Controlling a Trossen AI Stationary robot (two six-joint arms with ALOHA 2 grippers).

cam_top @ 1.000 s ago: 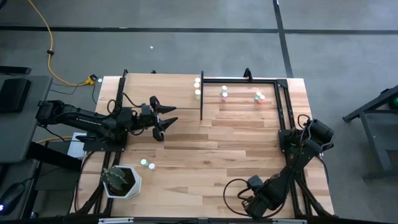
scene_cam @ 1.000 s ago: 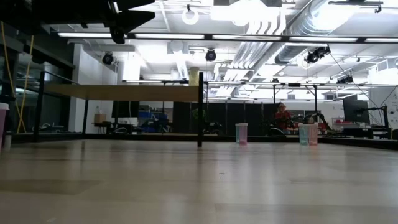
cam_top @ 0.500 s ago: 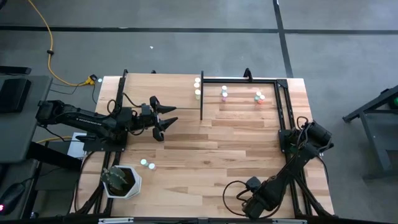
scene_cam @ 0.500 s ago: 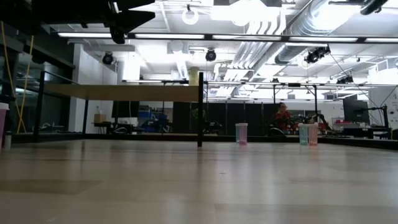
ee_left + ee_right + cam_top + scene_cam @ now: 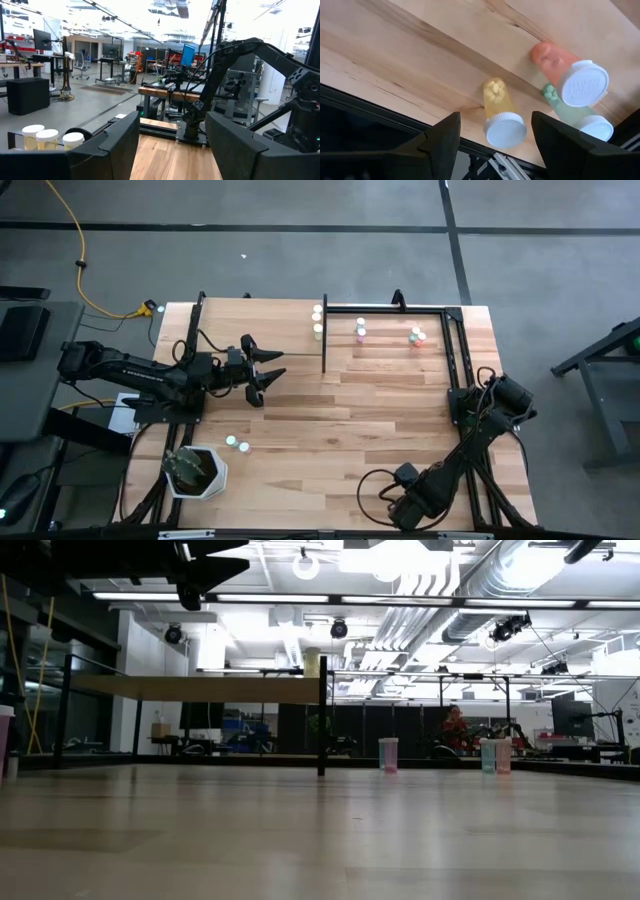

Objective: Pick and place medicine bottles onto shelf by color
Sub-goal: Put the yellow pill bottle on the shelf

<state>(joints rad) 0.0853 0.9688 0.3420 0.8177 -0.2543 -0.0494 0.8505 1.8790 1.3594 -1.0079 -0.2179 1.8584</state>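
Observation:
My right gripper [image 5: 496,125] points down, open, over three upright medicine bottles near the table's near edge: a yellow one [image 5: 496,102] between and below the fingers, an orange one [image 5: 555,60] and a green one [image 5: 560,105] beside it. The arm [image 5: 430,480] hides them in the high view. The shelf [image 5: 260,320] is the raised board at the far left; yellow bottles [image 5: 318,320] stand at its right end. My left gripper [image 5: 268,370] hovers open and level by the shelf's near edge. More bottles [image 5: 415,335] stand at the far right.
Two pale bottles [image 5: 238,445] stand next to a white plant pot [image 5: 195,470] at the near left corner. Several bottles stand inside the black frame [image 5: 450,340] at the back. A black rail [image 5: 380,115] runs along the table edge beside the three bottles.

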